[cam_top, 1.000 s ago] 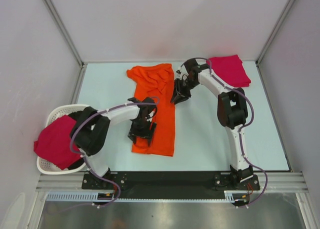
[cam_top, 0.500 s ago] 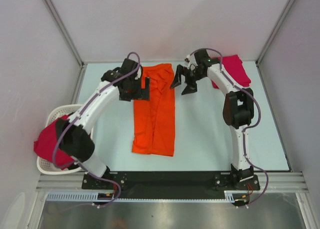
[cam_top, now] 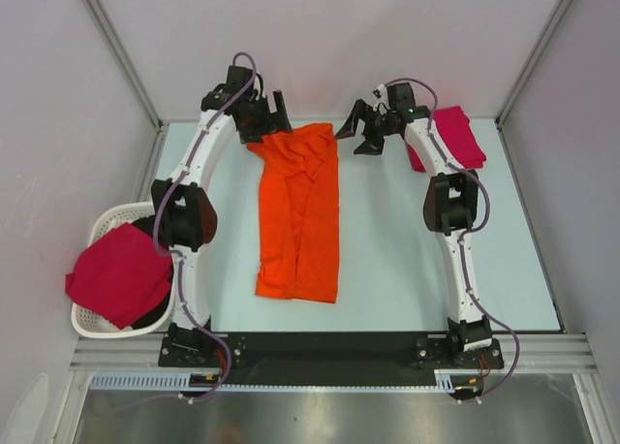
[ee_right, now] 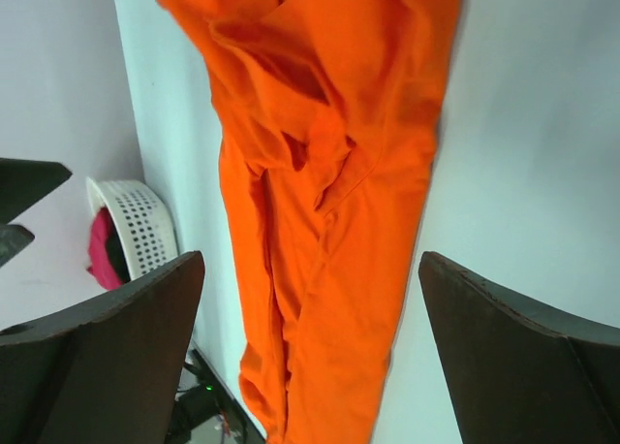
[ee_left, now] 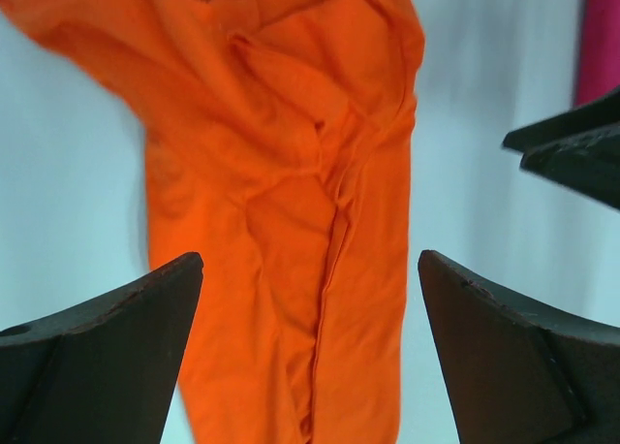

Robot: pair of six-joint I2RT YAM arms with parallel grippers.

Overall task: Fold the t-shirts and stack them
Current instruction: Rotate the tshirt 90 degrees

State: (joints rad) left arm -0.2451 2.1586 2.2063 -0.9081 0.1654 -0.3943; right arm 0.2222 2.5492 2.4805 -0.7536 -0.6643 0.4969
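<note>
1. Left claw (cam_top: 274,114): fingers wide apart, holding nothing. Right claw (cam_top: 356,139): the same.
2. The bright orange cotton t-shirt (cam_top: 298,221), a long narrow strip, lies below and between the claws. Its long axis runs from them toward the arm bases.
3. I judge the left claw nearer its crumpled far end, with the right claw just beside that end.

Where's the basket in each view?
Top: basket at the left edge, lower half, with a crimson shirt draped over it.
Left wrist: not in view.
Right wrist: basket at the left edge, mid-height.
Shared landmark: orange shirt, central in all three.
</note>
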